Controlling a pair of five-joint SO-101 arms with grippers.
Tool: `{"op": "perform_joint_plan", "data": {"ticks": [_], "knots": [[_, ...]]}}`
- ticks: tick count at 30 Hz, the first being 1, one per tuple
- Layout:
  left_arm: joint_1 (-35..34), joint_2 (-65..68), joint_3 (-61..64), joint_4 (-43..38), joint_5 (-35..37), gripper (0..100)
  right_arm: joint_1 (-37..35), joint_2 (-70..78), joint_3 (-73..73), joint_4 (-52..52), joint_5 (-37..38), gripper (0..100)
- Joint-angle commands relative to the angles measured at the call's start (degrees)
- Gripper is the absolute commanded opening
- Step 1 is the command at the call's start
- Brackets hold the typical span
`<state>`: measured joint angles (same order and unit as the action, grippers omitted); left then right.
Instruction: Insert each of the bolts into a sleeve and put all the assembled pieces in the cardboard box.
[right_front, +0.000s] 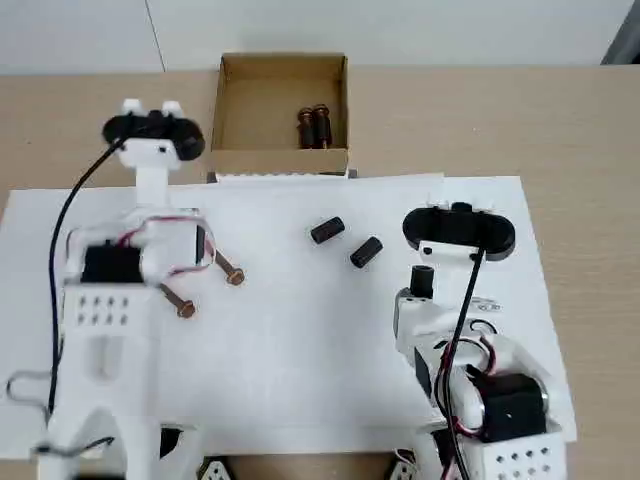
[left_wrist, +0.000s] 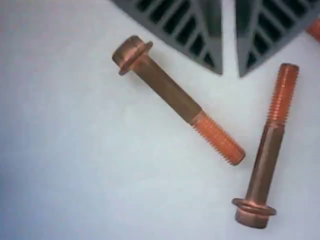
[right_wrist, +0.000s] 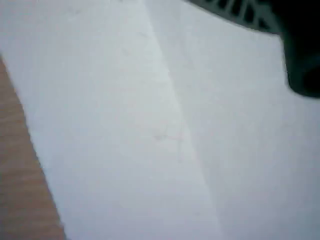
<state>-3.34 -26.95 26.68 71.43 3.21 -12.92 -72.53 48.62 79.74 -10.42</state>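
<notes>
Three copper bolts lie loose on the white paper beside the left arm (right_front: 140, 255): one bolt (right_front: 230, 270) (left_wrist: 175, 97) and two more bolts (right_front: 176, 301) (left_wrist: 265, 150) a little apart from it. My left gripper (left_wrist: 230, 70) hovers just over them, its grey ribbed fingers (left_wrist: 195, 30) close together with nothing between. Two black sleeves (right_front: 327, 230) (right_front: 366, 252) lie mid-paper. The cardboard box (right_front: 283, 158) at the back holds two assembled pieces (right_front: 313, 127). My right gripper (right_front: 422, 281) sits low at the right, dark fingertips together, near the second sleeve but apart from it.
The white paper sheet (right_front: 300, 340) covers most of the wooden table (right_front: 580, 130). Its right edge and bare wood (right_wrist: 20, 190) appear in the right wrist view. Both arms' bases stand at the front edge.
</notes>
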Motion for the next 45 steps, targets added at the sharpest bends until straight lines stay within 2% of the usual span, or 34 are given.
{"op": "perform_joint_plan", "data": {"ticks": [1, 8, 13, 22, 26, 45], "knots": [[-2.5, 9.8, -10.4, 3.4, -0.1, 1, 0.7, -0.4, 0.2, -2.8, -0.3, 0.4], [-4.5, 30.9, -31.3, 20.0, -6.6, 1, 0.7, -0.7, 3.9, -5.2, -0.2, 0.4], [-4.6, 40.4, -42.2, 25.8, -12.0, 1, 0.7, -0.7, 4.3, -5.7, -0.2, 0.4], [-4.6, 48.4, -47.3, 26.1, -17.6, 2, 0.7, -0.5, 4.3, -5.7, -0.2, 0.4], [-4.6, 50.2, -47.4, 25.8, -17.8, 9, 0.7, -0.4, 4.3, -5.7, -0.2, 0.4], [-5.0, 66.8, -63.4, 25.8, -18.4, 9, 0.7, -0.4, 4.4, -5.4, 0.1, 0.4]]}}
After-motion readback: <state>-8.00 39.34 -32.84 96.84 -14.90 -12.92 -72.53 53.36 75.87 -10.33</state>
